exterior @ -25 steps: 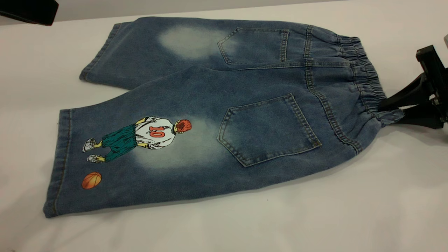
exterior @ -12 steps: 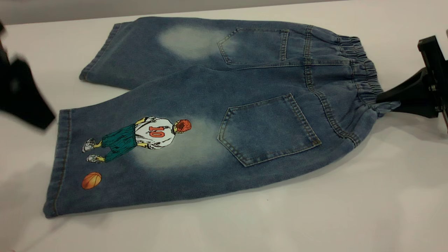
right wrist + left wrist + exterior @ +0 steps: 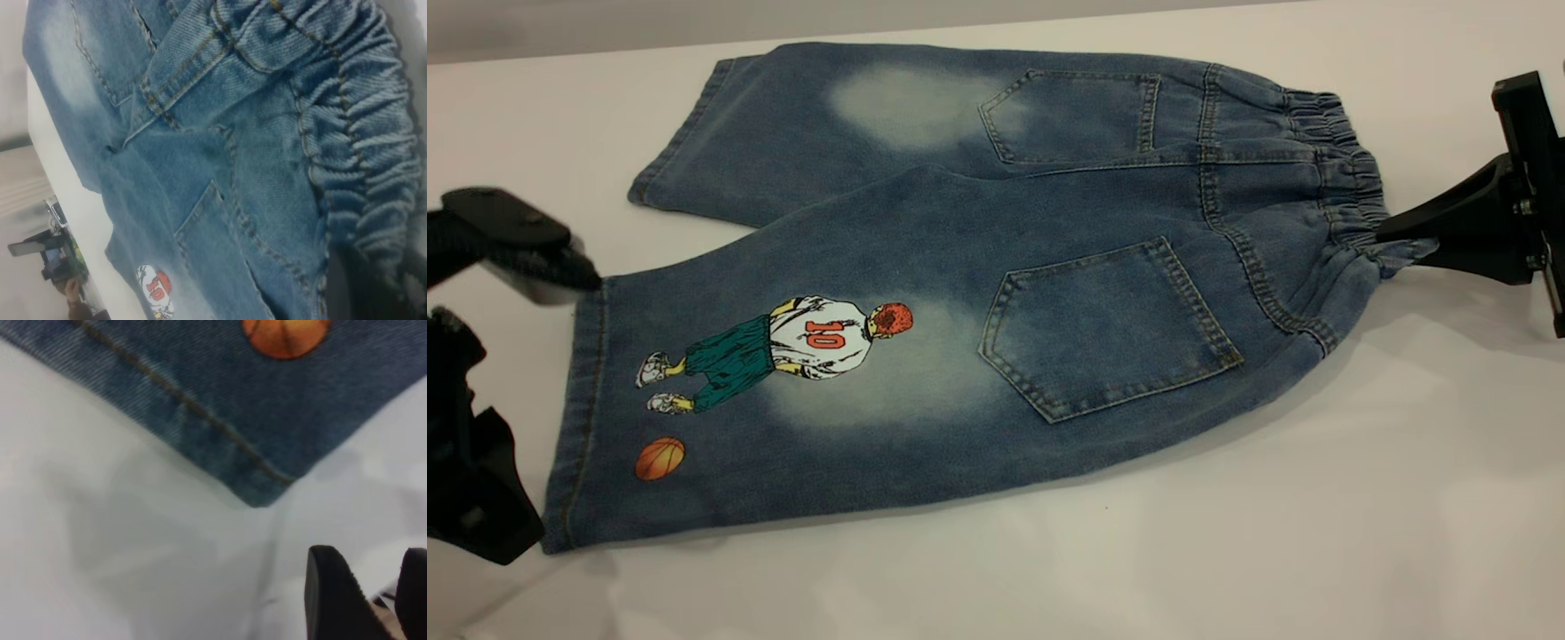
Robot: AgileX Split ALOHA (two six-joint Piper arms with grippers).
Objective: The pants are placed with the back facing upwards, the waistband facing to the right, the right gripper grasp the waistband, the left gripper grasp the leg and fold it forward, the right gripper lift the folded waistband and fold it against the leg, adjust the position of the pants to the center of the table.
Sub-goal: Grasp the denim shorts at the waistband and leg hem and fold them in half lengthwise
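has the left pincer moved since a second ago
Yes. The left pincer has come down from the far left corner of the exterior view to the hem of the near leg of the pants, beside the basketball print.

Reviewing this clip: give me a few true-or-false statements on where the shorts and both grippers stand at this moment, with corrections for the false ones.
1. The right gripper is shut on the waistband of the denim shorts. True.
2. The left gripper has clamped the leg hem. False: it stands open beside the hem, nothing between its fingers.
3. The shorts lie with their back pockets up. True.
4. The basketball print is next to the waistband. False: it sits near the leg hem, at the opposite end.
5. The legs are already folded over. False: both lie flat on the table.
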